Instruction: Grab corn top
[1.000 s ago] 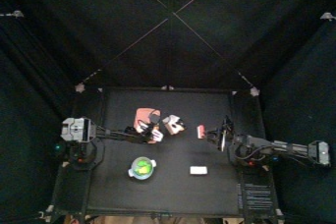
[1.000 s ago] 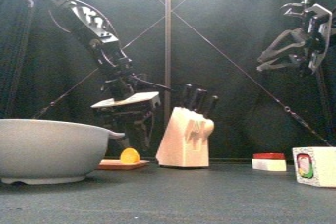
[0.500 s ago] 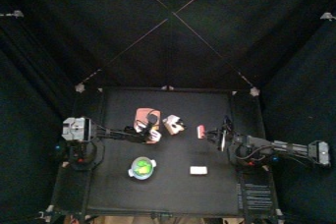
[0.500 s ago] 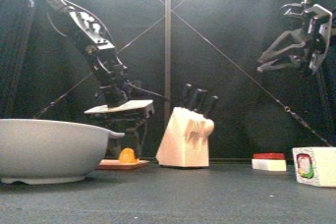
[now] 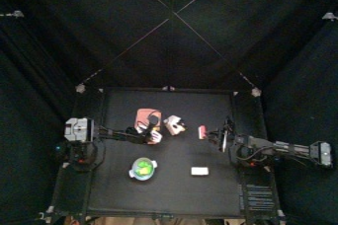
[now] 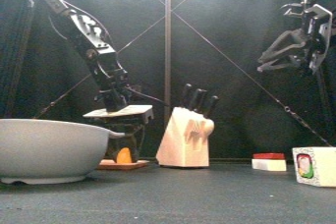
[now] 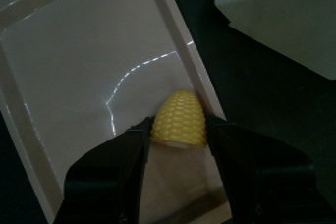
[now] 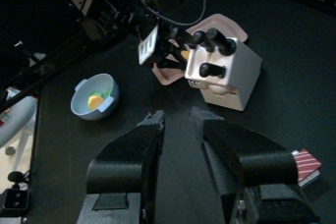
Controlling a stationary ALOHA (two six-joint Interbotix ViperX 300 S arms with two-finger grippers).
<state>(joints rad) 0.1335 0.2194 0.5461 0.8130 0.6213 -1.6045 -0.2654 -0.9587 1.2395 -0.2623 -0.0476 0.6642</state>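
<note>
A yellow corn cob point(image 7: 182, 120) lies on a pale pink cutting board point(image 7: 79, 61) beside the white knife block point(image 7: 282, 22). In the left wrist view my left gripper point(image 7: 184, 133) is open, with one jaw on each side of the cob's near end. In the front view the left gripper point(image 6: 117, 119) is down at the corn point(image 6: 125, 155). My right gripper point(image 6: 293, 45) is open and empty, held high at the right, away from the corn; the right wrist view shows its jaws point(image 8: 182, 118) apart.
A grey bowl point(image 6: 46, 147) stands at the front left. The knife block point(image 6: 188, 136) is just right of the corn. A red and white block point(image 6: 269, 161) and a white block with a picture on its end stand at the right. The top view shows the bowl with green and yellow things in it and a white block point(image 5: 200, 171).
My left gripper has come down steadily toward the corn on the board. The right arm has not moved.
</note>
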